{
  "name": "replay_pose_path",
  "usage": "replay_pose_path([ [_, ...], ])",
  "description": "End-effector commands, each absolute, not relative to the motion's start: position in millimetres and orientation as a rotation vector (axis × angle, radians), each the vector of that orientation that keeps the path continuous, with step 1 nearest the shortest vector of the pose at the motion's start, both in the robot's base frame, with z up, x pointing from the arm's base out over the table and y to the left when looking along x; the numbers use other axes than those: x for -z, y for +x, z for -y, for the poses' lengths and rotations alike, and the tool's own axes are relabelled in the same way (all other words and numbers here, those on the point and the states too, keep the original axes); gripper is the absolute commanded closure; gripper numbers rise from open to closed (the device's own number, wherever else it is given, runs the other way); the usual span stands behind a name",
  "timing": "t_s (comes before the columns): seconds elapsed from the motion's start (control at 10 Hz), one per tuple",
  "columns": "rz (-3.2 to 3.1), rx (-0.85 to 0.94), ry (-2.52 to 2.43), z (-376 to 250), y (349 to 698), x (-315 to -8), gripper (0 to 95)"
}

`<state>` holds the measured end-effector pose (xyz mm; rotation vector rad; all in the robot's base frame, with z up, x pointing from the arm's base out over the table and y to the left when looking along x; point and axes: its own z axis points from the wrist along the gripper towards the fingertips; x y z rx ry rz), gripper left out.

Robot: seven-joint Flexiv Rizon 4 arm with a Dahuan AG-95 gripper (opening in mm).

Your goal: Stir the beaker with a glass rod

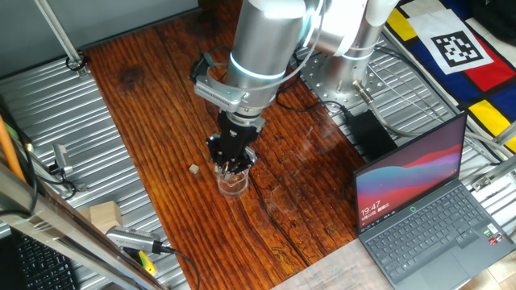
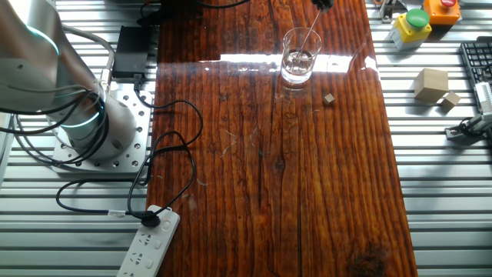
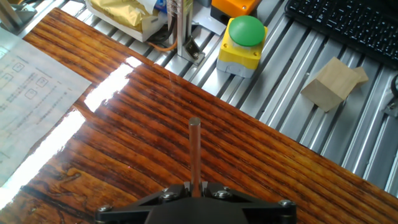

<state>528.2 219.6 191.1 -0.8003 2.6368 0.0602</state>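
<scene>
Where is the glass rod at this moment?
The glass rod is clamped in the gripper with its tip in the air, outside the beaker on the wooden table, beside the small tan cube.

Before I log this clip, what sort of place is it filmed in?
Probably a robotics lab bench: a wooden board on a slatted metal table, an emergency-stop button and a laptop nearby. The gripper holds a glass rod outside a beaker.

On the laptop (image 1: 427,211) screen — seemingly "19:47" — nothing else legible.
</scene>
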Motion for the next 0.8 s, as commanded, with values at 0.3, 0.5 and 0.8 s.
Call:
replay_pose_path([
  [0.3, -2.646, -0.051, -0.804, -221.8, 529.1, -189.3, 95.0],
  [0.5, -2.643, -0.05, -0.805, -224.7, 530.5, -187.9, 95.0],
  [0.8, -2.642, -0.05, -0.808, -227.1, 531.7, -186.7, 95.0],
])
